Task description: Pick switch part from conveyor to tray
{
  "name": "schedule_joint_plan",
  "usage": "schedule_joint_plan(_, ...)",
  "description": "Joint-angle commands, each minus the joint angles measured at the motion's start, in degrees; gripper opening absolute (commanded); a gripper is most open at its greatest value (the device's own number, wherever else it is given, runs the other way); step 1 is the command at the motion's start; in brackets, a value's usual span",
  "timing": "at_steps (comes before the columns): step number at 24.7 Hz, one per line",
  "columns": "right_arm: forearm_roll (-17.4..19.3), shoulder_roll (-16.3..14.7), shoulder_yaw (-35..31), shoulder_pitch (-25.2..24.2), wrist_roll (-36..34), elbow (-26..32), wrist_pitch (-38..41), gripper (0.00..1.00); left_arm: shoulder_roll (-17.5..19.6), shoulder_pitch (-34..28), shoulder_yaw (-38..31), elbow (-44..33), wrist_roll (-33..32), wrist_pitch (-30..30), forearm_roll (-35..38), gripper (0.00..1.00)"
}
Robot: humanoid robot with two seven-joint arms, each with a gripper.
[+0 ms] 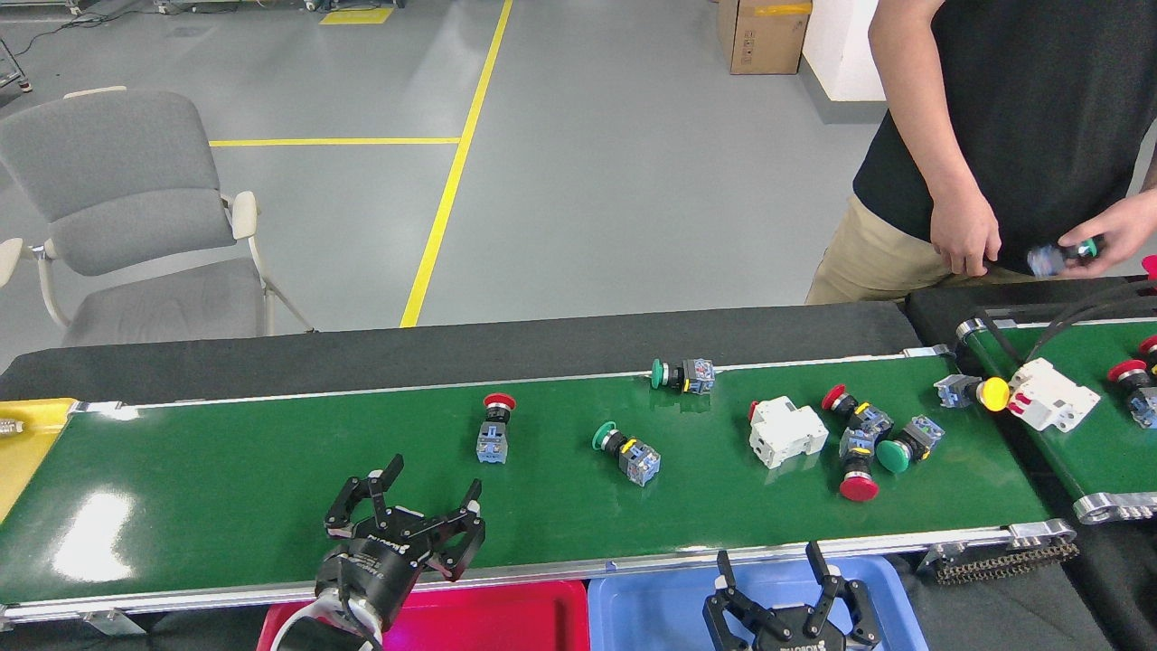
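Observation:
The conveyor (pixel 226 470) is a long green belt across the head view. On it lie a red-capped switch part (pixel 493 427), two green-capped ones (pixel 625 450) (pixel 682 374), a white breaker (pixel 786 431) and a cluster of red and green switches (pixel 868 443). My left gripper (pixel 423 484) hovers open over the belt's near side, a short way below and left of the red-capped part, holding nothing. Open and empty too, my right gripper (pixel 771 565) sits over the blue tray (pixel 651 606). A red tray (pixel 506 615) lies beside the blue one.
A person stands at the far right, hands (pixel 967 240) holding a small switch above a second narrower belt (pixel 1098 452) that carries more parts. A yellow tray (pixel 23 452) is at the left end. A grey chair (pixel 117 217) stands behind the belt.

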State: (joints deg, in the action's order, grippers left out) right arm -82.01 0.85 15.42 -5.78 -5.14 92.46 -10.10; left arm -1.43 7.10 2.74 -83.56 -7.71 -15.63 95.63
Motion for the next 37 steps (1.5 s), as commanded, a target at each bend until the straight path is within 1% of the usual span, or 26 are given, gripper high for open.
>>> schedule_joint_plan(1,-0.4,1.1,0.0,3.7,2.9,-2.3,-0.1,1.0,-0.1,2.8,-0.2,1.9,0.2,0.2,0.1,1.0)
schedule_joint_plan(3,-0.6,2.6,0.0,7.1,3.5,-5.8,-0.4,1.0,-0.2,5.2,-0.2,5.4,0.2,0.3,-0.1,1.0)
schedule_joint_plan(6,-0.6,3.4,0.5,12.4,3.6,-11.9,-3.2,1.0,-0.2,7.7,-0.4,8.8,0.2,0.2,-0.4,1.0)
schedule_joint_plan(8,-0.4,3.3,1.0,14.4,3.6,-14.5,-3.3,1.0,-0.2,8.5,-0.5,10.1,0.2,0.2,-0.4,1.0)
schedule_joint_plan(11,-0.1,3.0,1.0,15.4,3.6,-16.2,-3.3,1.0,-0.3,10.0,-0.5,13.1,0.2,0.4,-0.4,1.0)
schedule_joint_plan(12,0.0,2.9,0.9,15.6,3.6,-16.6,-3.3,1.0,-0.3,10.8,-0.6,14.3,0.2,0.4,-0.4,0.99)
schedule_joint_plan(13,0.0,2.9,0.9,16.1,3.6,-17.2,-3.3,1.0,-0.3,11.6,-0.6,15.6,0.2,0.6,-0.4,0.96)
schedule_joint_plan(14,0.1,2.9,0.9,16.5,3.6,-17.9,-3.3,1.0,-0.3,12.1,-0.6,16.6,0.6,0.7,-0.4,0.86)
schedule_joint_plan(15,0.1,2.9,0.8,17.1,3.6,-18.8,-3.3,1.0,-0.2,12.2,-0.6,17.3,0.8,0.4,-0.5,0.61)
schedule_joint_plan(16,0.1,2.9,0.8,17.6,3.6,-19.5,-3.3,1.0,-0.1,12.2,-0.6,17.5,0.8,-0.1,-0.8,0.4)
schedule_joint_plan(17,0.1,3.0,0.7,18.2,3.6,-20.2,-3.3,1.0,-0.2,12.2,-0.8,17.7,0.8,-0.2,-1.8,0.13)
schedule_joint_plan(19,0.2,3.4,0.8,19.7,3.6,-21.8,-3.3,1.0,0.5,12.2,-0.8,18.8,0.8,-0.2,-6.8,0.06)
schedule_joint_plan(20,0.2,3.5,0.8,20.3,3.6,-22.4,-3.3,1.0,0.7,12.2,-0.7,18.9,0.8,-0.2,-8.8,0.04)
schedule_joint_plan(21,0.2,3.5,0.8,20.6,3.6,-22.8,-3.3,1.0,0.7,12.2,-0.7,18.9,0.8,-0.2,-10.0,0.02)
schedule_joint_plan(23,0.2,3.5,0.7,20.7,3.6,-23.0,-3.3,1.0,0.7,12.1,-0.5,18.4,0.9,-0.3,-10.3,0.0)
schedule_joint_plan(26,0.2,3.5,0.6,20.7,3.6,-23.8,-3.8,1.0,0.7,11.6,0.2,16.1,0.9,-1.3,-10.3,0.0)
schedule_joint_plan(27,0.2,3.5,0.6,21.0,3.6,-24.4,-4.3,1.0,0.7,10.9,0.6,14.4,0.9,-3.6,-10.3,0.0)
schedule_joint_plan(30,0.1,3.6,1.0,21.4,3.6,-25.8,-6.9,0.96,1.4,7.4,1.2,7.1,0.5,-16.2,-10.2,0.02)
schedule_joint_plan(31,0.1,3.5,1.1,21.4,3.6,-25.8,-8.4,0.88,3.7,4.9,1.1,3.8,0.2,-24.9,-10.2,0.07)
schedule_joint_plan(32,0.1,3.4,1.1,21.4,3.7,-25.8,-9.1,0.73,6.9,2.4,0.6,0.4,0.2,-29.4,-10.5,0.16)
schedule_joint_plan(33,0.1,3.1,1.1,21.4,3.9,-25.7,-9.3,0.54,8.7,-0.4,0.1,-3.0,0.2,-29.4,-11.0,0.34)
schedule_joint_plan(34,0.1,3.0,1.1,21.4,4.3,-25.7,-9.2,0.42,9.3,-2.9,-0.5,-5.3,0.2,-29.4,-11.2,0.5)
schedule_joint_plan(35,0.1,2.9,1.1,21.4,5.5,-25.4,-9.1,0.27,9.9,-7.6,-1.4,-8.5,0.2,-29.4,-11.3,0.73)
schedule_joint_plan(36,0.1,2.9,1.1,21.7,6.3,-25.3,-8.8,0.2,9.9,-11.0,-1.8,-10.0,0.2,-29.4,-11.2,0.9)
schedule_joint_plan(37,0.1,2.8,1.1,21.8,6.4,-25.0,-8.7,0.18,9.4,-12.8,-1.9,-10.5,0.2,-29.4,-11.2,0.99)
